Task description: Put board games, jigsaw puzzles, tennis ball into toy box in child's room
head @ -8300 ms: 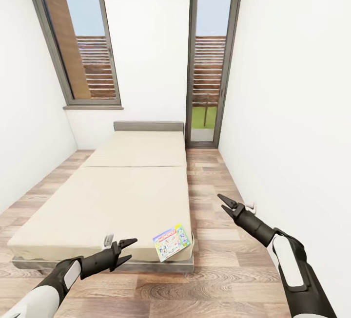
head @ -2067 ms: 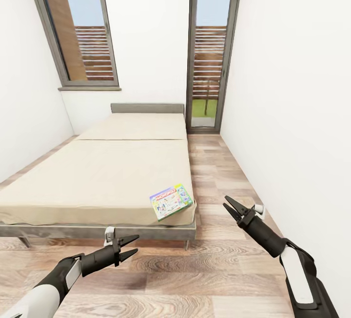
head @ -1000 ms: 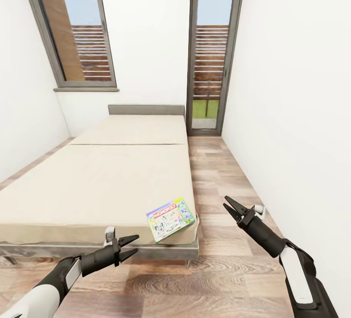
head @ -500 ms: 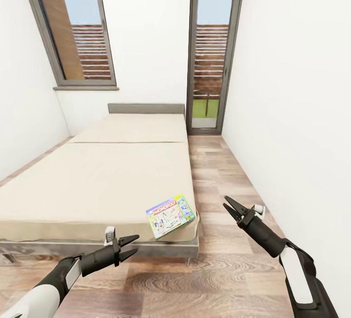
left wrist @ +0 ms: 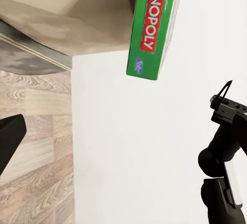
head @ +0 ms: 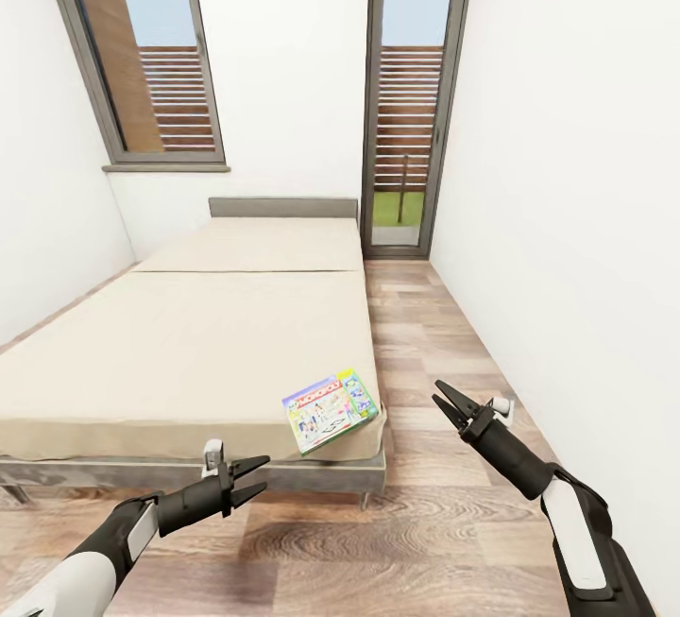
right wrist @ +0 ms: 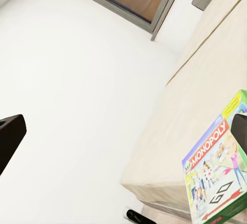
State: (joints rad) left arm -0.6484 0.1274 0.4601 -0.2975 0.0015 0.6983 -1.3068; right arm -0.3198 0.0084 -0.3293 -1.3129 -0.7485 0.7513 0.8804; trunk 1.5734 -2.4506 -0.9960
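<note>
Bed (head: 189,352) cropped at left edge.

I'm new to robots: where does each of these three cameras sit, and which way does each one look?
Head view: on the robot's head, looking forward and down at the bed, the board game, and both arms with the open left pincer and right pincer.
Left wrist view: near the left pincer, looking past the game's green edge toward the right arm.
Right wrist view: near the right pincer, looking across the bed.
All three share the board game.
</note>
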